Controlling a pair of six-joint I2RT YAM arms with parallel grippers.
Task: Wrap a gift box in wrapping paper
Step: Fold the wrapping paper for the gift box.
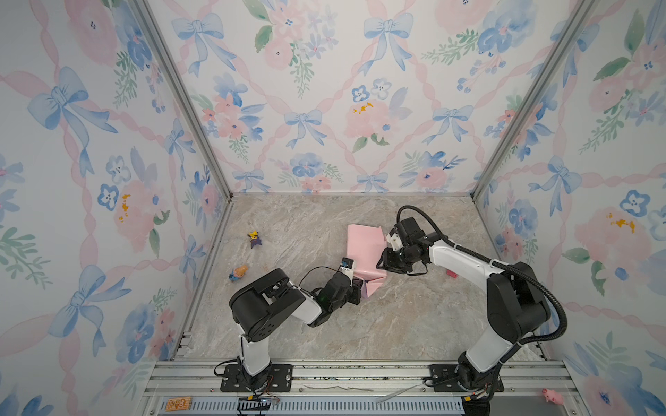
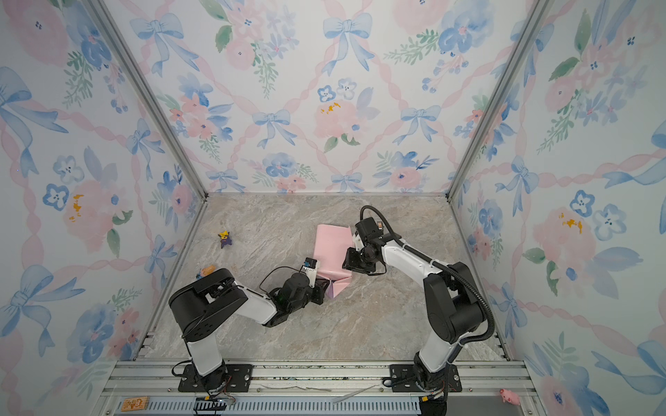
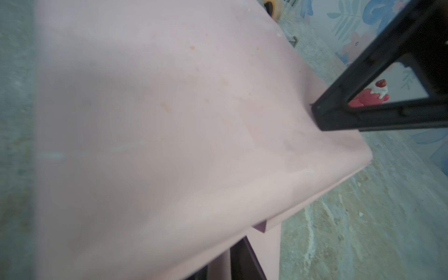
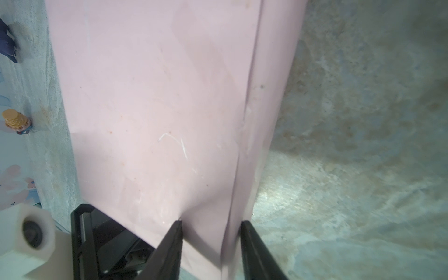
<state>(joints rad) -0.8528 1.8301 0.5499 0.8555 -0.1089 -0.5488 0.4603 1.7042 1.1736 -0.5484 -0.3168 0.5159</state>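
The wrapping paper lies folded into a pale pink bundle in the middle of the table, with a lilac flap sticking out at its near corner. The gift box is hidden under the paper. My left gripper sits at that near corner. Paper drapes over it, and one dark finger shows beneath with a strip of paper beside it. My right gripper is at the bundle's right side. Its fingers are closed on a raised fold of paper.
A purple-and-yellow figurine and an orange toy lie to the left. A red cake toy sits behind the right arm. On the front rail are a pink pig and an orange card. Patterned walls enclose three sides.
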